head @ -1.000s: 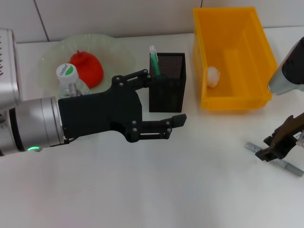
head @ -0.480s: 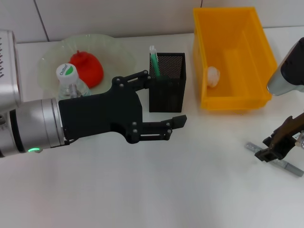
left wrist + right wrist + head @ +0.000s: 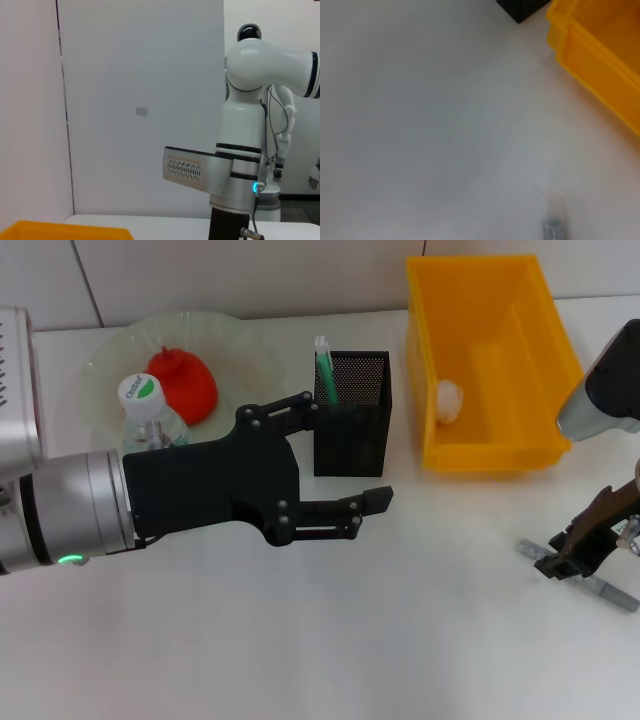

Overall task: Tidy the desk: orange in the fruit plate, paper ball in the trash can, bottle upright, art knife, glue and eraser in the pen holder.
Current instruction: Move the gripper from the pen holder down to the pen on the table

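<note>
From the head view we see the left gripper (image 3: 345,458), a black two-fingered claw on a silver arm, held over the white surface (image 3: 330,640) just in front of the black mesh pen holder (image 3: 352,412). Its fingers (image 3: 352,504) are spread wide with nothing between them.

The pen holder stands upright and a green-and-white glue stick (image 3: 324,367) pokes out of its top. Beside it, the translucent green fruit plate (image 3: 250,355) holds the round orange-red fruit (image 3: 183,383), and a clear plastic bottle with a white and green cap (image 3: 145,410) stands upright at the plate's near edge, partly hidden by the arm.

The yellow plastic bin serving as trash can (image 3: 490,360) sits on the pen holder's other side, with the white crumpled paper ball (image 3: 448,400) lying inside it against the wall nearest the pen holder.

The right gripper (image 3: 588,540) is low at the surface's right edge, over the grey metal art knife (image 3: 610,591) that lies flat there. Its dark fingers are at the knife's middle; we cannot tell whether they pinch it.
</note>
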Motion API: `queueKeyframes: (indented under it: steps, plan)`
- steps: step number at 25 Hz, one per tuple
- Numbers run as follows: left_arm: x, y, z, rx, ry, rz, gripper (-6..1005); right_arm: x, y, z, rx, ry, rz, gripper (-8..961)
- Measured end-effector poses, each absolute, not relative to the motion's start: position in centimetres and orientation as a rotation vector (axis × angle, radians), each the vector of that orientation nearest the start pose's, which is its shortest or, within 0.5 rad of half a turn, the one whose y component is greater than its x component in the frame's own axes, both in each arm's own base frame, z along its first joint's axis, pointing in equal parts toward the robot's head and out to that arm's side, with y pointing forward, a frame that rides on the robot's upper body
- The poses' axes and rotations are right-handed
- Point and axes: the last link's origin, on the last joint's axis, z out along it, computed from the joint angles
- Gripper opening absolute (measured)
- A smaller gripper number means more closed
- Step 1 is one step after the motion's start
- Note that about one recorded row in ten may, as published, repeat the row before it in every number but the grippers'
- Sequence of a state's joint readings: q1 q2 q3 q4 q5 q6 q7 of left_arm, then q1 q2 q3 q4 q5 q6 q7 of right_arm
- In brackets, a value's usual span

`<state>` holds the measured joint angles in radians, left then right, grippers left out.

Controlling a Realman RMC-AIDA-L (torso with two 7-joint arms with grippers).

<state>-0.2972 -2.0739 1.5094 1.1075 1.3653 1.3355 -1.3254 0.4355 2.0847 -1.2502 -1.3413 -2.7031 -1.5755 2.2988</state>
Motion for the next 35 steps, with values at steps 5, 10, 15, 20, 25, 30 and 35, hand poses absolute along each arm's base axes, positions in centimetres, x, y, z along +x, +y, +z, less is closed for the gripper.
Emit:
queueKeyframes:
  steps: [5,10,15,20,25,30,35]
  plan:
    - [-15.85,29.74,-3.06,-2.798,-0.056,-0.940,862,26.02,32.49,2.64,-2.556,0.934,-0.628,346]
    - [-15.90,29.72,-3.06,-2.798,-0.058,-0.940,862,26.03,32.44,2.46,-2.560,0.933,-0.635,330]
    - [-15.85,29.60,-3.21,-2.806,-0.055,-0.939,862,26.01,32.42,2.41,-2.555,0.946,-0.634,330]
    - [-15.78,29.48,-3.40,-2.816,-0.050,-0.936,862,26.03,32.47,2.43,-2.548,0.949,-0.633,331]
    - [-15.71,29.47,-3.35,-2.815,-0.045,-0.937,862,26.09,32.52,2.48,-2.535,0.961,-0.633,256]
    - [-15.63,29.47,-3.28,-2.814,-0.037,-0.937,862,26.11,32.54,2.48,-2.531,0.965,-0.631,201]
    - [-15.65,29.48,-3.26,-2.815,-0.037,-0.936,862,26.17,32.63,2.53,-2.524,0.967,-0.628,178]
